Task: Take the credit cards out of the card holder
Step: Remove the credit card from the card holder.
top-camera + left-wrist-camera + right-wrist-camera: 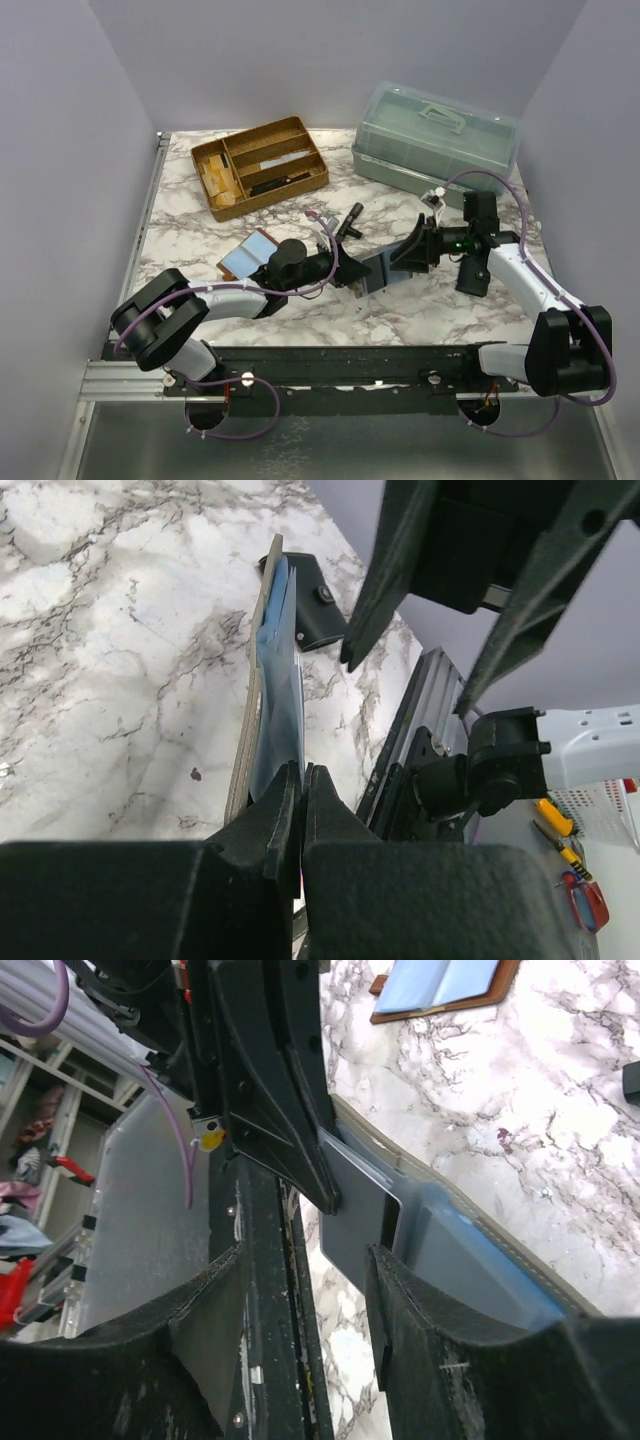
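Card holder (257,665) clamped in L claw (302,775); R claw (305,1260) apart, beside holder, blue card (282,690) inside

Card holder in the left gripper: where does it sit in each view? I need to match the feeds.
Top external: card holder near picture centre.
Left wrist: card holder edge-on, running up from the left gripper, mid-frame.
Right wrist: card holder centre to lower right, beyond the open fingers of the right gripper.
Shared landmark: the left gripper, clamped on the holder's edge, shows in all three views.
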Motion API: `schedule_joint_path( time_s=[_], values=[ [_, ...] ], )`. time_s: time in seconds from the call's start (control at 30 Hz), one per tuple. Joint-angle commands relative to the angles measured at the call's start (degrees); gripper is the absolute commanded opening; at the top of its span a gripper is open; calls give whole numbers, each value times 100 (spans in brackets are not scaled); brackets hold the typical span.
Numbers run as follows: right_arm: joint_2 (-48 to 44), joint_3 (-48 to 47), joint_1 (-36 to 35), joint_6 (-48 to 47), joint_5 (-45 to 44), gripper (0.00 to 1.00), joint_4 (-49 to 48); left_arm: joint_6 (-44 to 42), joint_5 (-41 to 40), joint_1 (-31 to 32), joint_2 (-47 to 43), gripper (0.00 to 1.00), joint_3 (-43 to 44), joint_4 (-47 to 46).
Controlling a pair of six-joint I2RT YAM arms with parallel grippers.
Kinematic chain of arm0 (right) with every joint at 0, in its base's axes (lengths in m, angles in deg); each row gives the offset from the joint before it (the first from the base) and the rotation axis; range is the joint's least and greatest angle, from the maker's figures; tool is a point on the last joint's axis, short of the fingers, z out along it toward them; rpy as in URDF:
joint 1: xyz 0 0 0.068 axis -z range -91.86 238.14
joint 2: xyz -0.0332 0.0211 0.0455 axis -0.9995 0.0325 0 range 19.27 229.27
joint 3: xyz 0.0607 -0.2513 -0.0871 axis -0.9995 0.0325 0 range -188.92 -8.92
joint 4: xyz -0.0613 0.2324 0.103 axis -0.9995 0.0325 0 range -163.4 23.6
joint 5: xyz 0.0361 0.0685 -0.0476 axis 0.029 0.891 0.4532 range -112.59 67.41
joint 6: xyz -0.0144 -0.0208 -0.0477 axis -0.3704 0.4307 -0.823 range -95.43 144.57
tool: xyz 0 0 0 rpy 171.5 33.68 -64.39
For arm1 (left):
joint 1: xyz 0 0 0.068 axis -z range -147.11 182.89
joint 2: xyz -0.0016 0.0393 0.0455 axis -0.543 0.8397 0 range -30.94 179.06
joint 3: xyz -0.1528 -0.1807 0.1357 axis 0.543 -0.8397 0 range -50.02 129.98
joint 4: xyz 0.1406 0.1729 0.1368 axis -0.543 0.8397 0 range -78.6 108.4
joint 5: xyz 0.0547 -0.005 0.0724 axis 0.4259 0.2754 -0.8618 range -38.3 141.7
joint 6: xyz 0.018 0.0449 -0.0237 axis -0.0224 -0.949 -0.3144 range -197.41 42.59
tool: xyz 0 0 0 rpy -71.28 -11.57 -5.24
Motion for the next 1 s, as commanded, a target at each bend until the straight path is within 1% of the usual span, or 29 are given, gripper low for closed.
schedule_joint_path(
  time_s=[0.0,0.23,0.5,0.63,0.8,0.97],
  values=[
    [221,78,14,264,397,54,-265,-80,211,48,-299,0,-173,-790],
    [252,191,14,489,507,54,-456,103,174,89,-335,0,-233,-1213],
    [284,224,14,501,455,54,-464,283,197,119,-260,0,-211,-1714],
    [316,213,14,522,616,54,-459,422,226,142,-186,0,-215,-2013],
    [357,212,14,616,1118,49,-530,545,233,247,102,0,-156,-2326],
    [273,243,14,743,1335,45,-668,631,190,351,374,0,-62,-2583]
  ],
)
